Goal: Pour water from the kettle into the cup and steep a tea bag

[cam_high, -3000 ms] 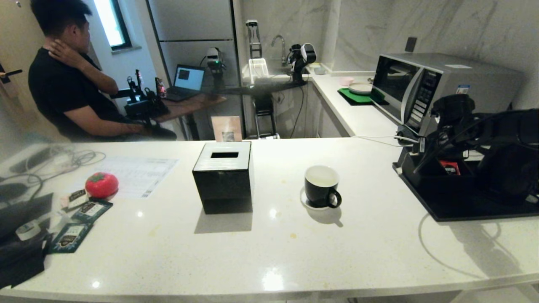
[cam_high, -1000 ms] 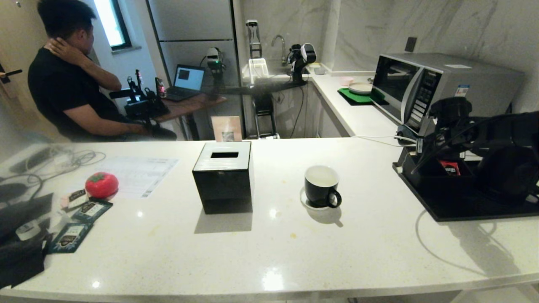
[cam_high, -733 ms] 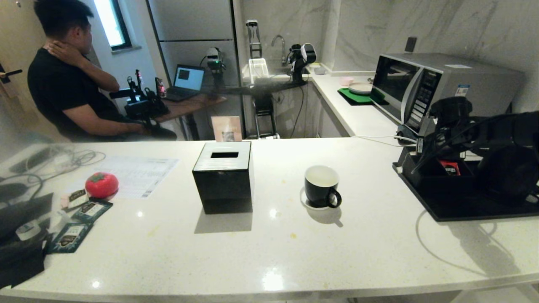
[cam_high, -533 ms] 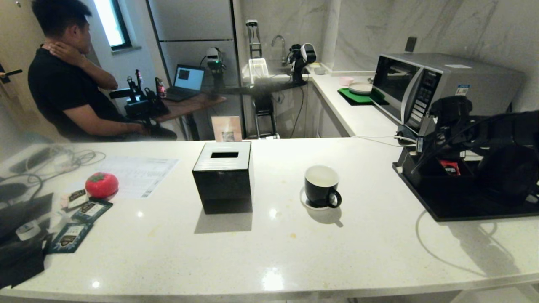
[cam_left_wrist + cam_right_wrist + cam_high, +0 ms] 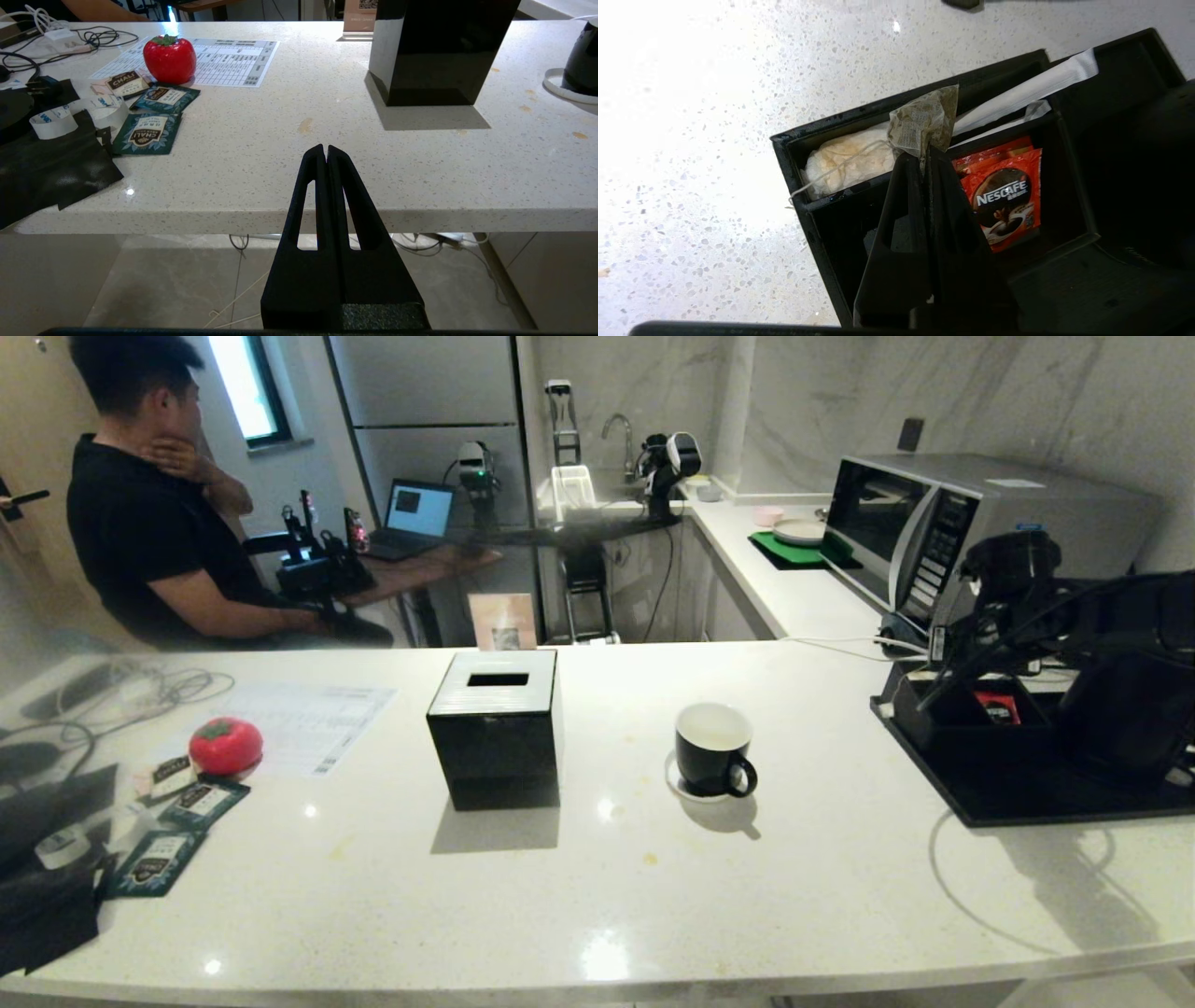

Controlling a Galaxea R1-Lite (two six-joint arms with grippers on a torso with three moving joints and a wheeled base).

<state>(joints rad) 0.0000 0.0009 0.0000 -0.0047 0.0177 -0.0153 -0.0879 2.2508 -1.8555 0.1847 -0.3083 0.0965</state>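
Note:
My right gripper (image 5: 926, 151) is shut on the top of a brownish tea bag (image 5: 924, 121), held just above a black compartment box (image 5: 817, 224) on the tray. The right arm (image 5: 1013, 569) hangs over that box at the far right of the counter. Partly hidden behind the arm, the black kettle (image 5: 1125, 723) stands on the same tray. The black cup (image 5: 712, 751) with its white inside rests on its saucer (image 5: 674, 782) mid-counter, left of the tray. My left gripper (image 5: 325, 149) is shut and empty, parked above the counter's front edge.
A black cube tissue box (image 5: 495, 728) stands left of the cup. The black tray (image 5: 1018, 807) lies before a microwave (image 5: 934, 523). The box holds a red Nescafé sachet (image 5: 1004, 191) and a crumpled white wad (image 5: 845, 158). Tea packets (image 5: 177, 812), a red tomato-shaped thing (image 5: 225, 745) and a seated person (image 5: 140, 541) are at the left.
My right hand has risen slightly over the compartment box, still gripping the tea bag. The person's hand has moved from the back of the neck to the chin. The left arm is still.

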